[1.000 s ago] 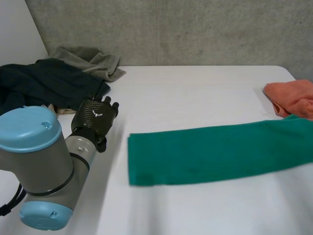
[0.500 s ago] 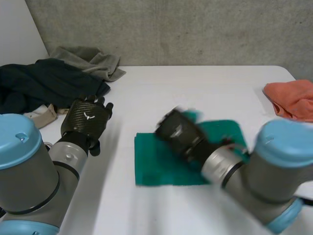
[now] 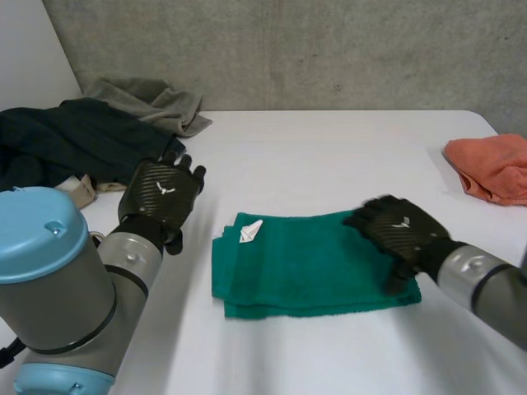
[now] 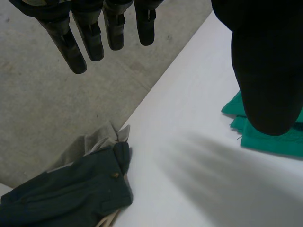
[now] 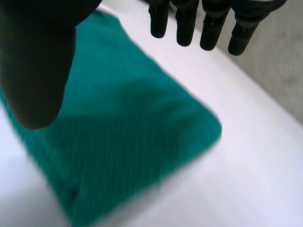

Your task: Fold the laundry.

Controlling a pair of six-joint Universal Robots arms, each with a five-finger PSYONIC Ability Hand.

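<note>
While the green towel (image 3: 313,267) lies folded into a thick rectangle near the middle of the white bench (image 3: 329,156), with a small white tag (image 3: 250,231) turned up at its left end, the right hand (image 3: 401,234) is over its right end, fingers (image 5: 185,23) straight and released, grasping nothing. Whether the palm touches the cloth cannot be told. The left hand (image 3: 161,197) is held near the towel's left end, apart from it, its fingers (image 4: 92,38) likewise straight and spread, with nothing in them. Beyond that hand, at the bench's far left corner, a dark garment (image 3: 74,144) lies in a heap, with a grey-green cloth (image 3: 156,103) crumpled against its far side and a beige piece (image 3: 78,191) showing at its near edge. An orange cloth (image 3: 494,164) lies bunched at the right edge of the bench, well apart from the towel.
</note>
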